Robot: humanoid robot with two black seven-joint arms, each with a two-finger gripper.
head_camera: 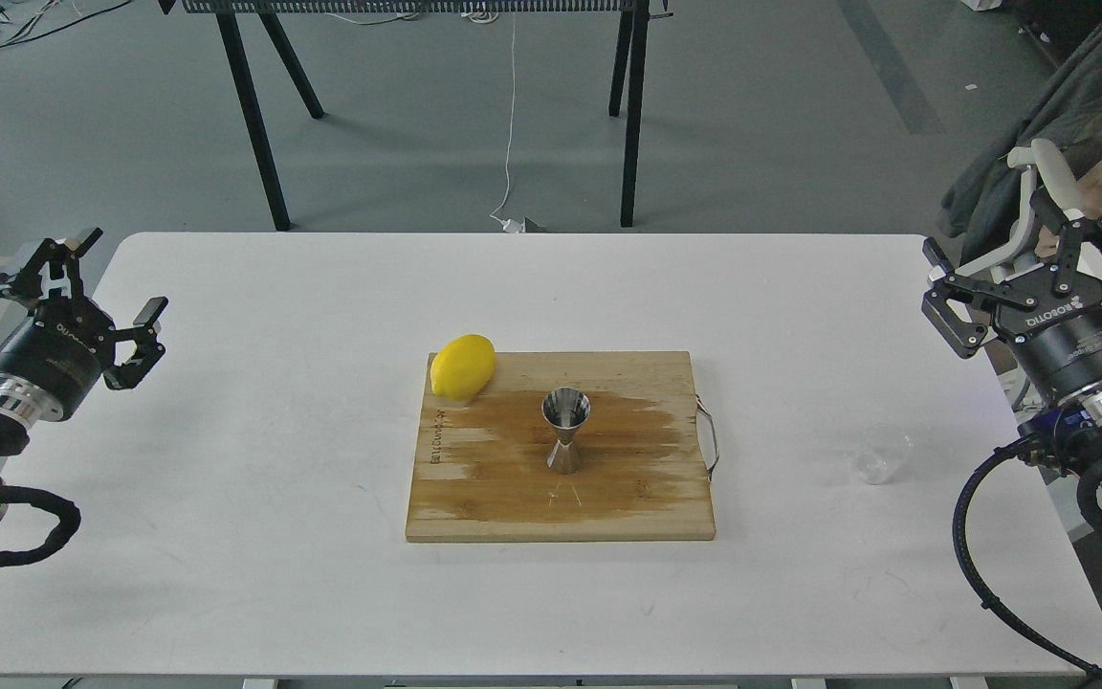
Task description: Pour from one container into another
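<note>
the glass cup (880, 454), near right on the table (274, 536), looks light, slick and breakable; grip its sides gently. right gripper (1029, 275) and left gripper (80, 287) both gape empty; the jigger (565, 431) stands on the board (647, 498).

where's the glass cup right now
The glass cup stands on the table's right side, apart from the board's metal handle, below the open right gripper.

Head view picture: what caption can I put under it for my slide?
Steel jigger and lemon on a cutting board, glass cup on the white table, both grippers open at the sides.
</note>
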